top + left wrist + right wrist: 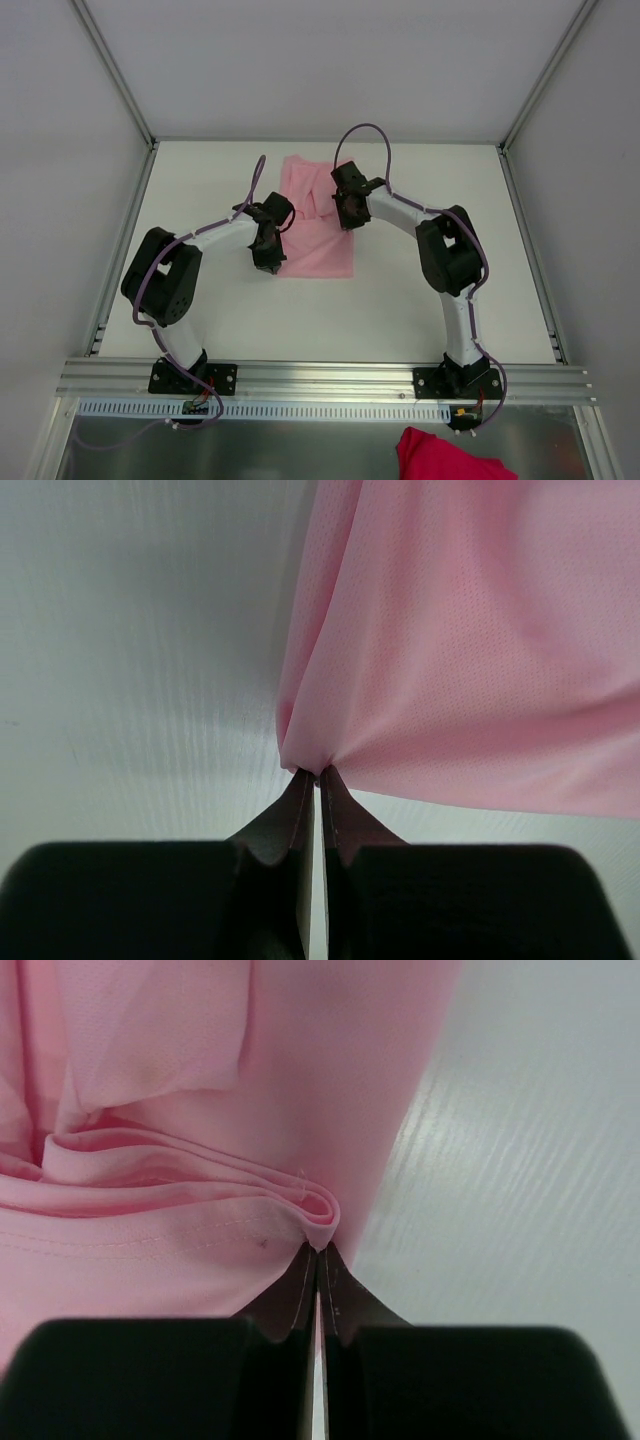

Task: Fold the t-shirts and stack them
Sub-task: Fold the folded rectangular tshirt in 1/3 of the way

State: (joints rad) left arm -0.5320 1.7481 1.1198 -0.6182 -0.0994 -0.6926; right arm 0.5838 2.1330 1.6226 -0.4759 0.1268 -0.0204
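- In the top view, 1 pale-pink t-shirt (318, 240) lies on the white counter (200, 200), a little toward 12 o'clock from the counter's middle and between the 2 arms.
- The near half of the t-shirt lies fairly flat. The part toward 12 o'clock is bunched and laid over itself in loose folds.
- The left gripper (268, 262) sits at the t-shirt's 7 o'clock corner, pointing down at the counter.
- In the left wrist view, its 2 fingers are pressed together with only a hairline gap, pinching a small pucker of the fabric's edge at their tips. The cloth fans out from that pinch toward 12 and 2 o'clock, and bare counter shows from 9 to 11 o'clock.
- The right gripper (350, 215) is at the t-shirt's 2 o'clock edge, beside the bunched part.
- In the right wrist view, its fingers are likewise closed, clamping a rolled fold of several layers, with a stitched hem running just to the 9 o'clock side of the tips. Pink fabric fills the view from 8 to 12 o'clock, with bare counter from 1 to 4 o'clock.
- Both arms curve inward from their bases on the aluminium rail (330, 375) at 6 o'clock.
- A darker, reddish-pink cloth (445, 458) lies beyond the rail at 5 o'clock in the top view, off the counter and well apart from the t-shirt.
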